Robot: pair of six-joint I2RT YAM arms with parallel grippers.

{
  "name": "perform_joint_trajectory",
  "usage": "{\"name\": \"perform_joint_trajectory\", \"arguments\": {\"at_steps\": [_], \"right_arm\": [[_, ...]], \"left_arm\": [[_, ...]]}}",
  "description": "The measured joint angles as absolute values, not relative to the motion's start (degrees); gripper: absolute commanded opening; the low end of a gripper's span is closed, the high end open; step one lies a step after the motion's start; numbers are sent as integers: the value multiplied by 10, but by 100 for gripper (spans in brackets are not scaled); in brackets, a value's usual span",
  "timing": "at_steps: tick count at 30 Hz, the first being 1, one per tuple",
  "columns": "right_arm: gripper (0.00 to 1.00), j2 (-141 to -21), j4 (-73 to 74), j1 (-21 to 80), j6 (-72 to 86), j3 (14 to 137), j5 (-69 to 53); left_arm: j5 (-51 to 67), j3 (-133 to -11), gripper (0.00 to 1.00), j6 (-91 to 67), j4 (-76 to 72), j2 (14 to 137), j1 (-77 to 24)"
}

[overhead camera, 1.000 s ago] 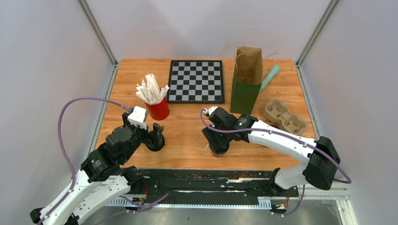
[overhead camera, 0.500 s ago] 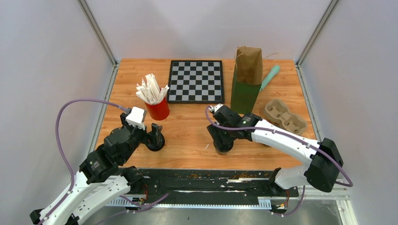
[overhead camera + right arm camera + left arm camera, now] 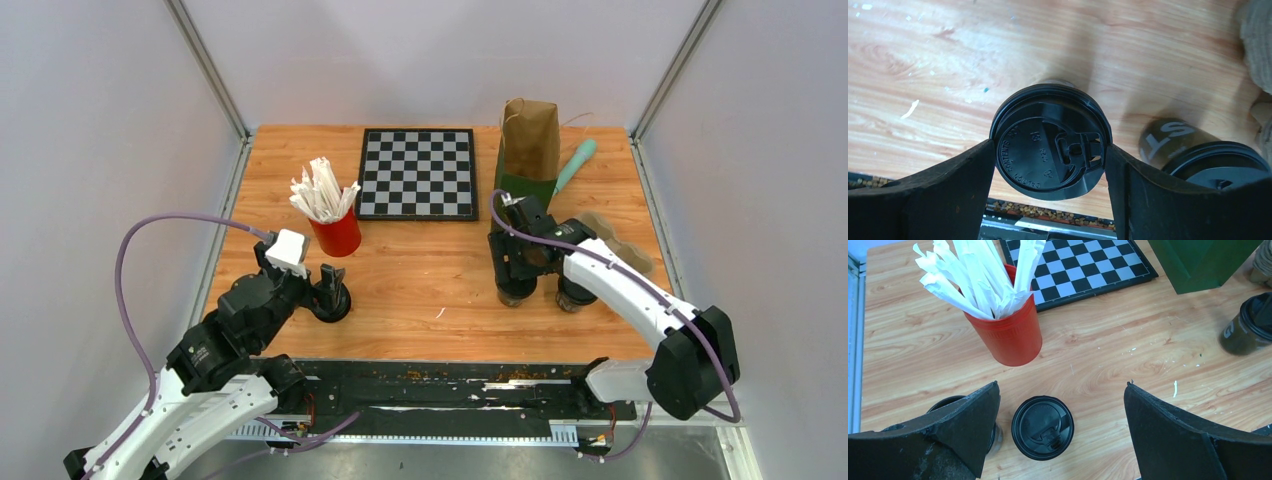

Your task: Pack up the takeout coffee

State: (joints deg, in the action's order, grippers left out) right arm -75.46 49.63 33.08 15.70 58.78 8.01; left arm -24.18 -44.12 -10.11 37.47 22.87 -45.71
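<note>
The right tool (image 3: 1050, 146) is clenched on a takeout coffee cup (image 3: 1048, 160) — its two black fingers (image 3: 948, 190) press the rim of the round black lid from opposite sides, so the jaws stand fairly wide with the lid filling the gap between them. Seen from above, this cup sits right of the middle of the bench (image 3: 420, 280), near the front of the green bag (image 3: 520, 188). Whether the cup's base rests on the wood or is just off it, I cannot tell.

A second coffee cup (image 3: 1173, 137), dark with pale lettering on its side and a black lid, stands just beside the gripped one on its right. The edge of a cardboard cup carrier (image 3: 628, 255) shows past the right arm.

The left tool (image 3: 1060, 389) is released, jaws spread fully and grasping nothing. It hangs over a third coffee cup (image 3: 1043, 427), upright with its lid on, which shows between the two fingers with a gap on each side. A fourth cup (image 3: 945, 402) is mostly hidden behind the left finger, just beside the third. Beyond them stands the red cup of white wrapped straws (image 3: 1010, 335) — and farther back lies the chessboard (image 3: 417, 172).
</note>
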Motion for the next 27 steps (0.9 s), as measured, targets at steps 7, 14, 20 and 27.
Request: {"name": "perform_joint_trajectory", "arguments": {"at_steps": [7,14,20,27], "right_arm": [[78,-758,489,253,146,589,79],[87,-759,486,209,138,589,74],[100,-761,493,205,134,589,74],[100,-765,512,204,133,596,74]], "left_arm": [[-241,-441,100,-101,375,228,-457],[-241,-441,100,-101,375,227,-457],[-241,-441,100,-101,375,227,-457],[-241,-441,100,-101,375,227,-457]]}}
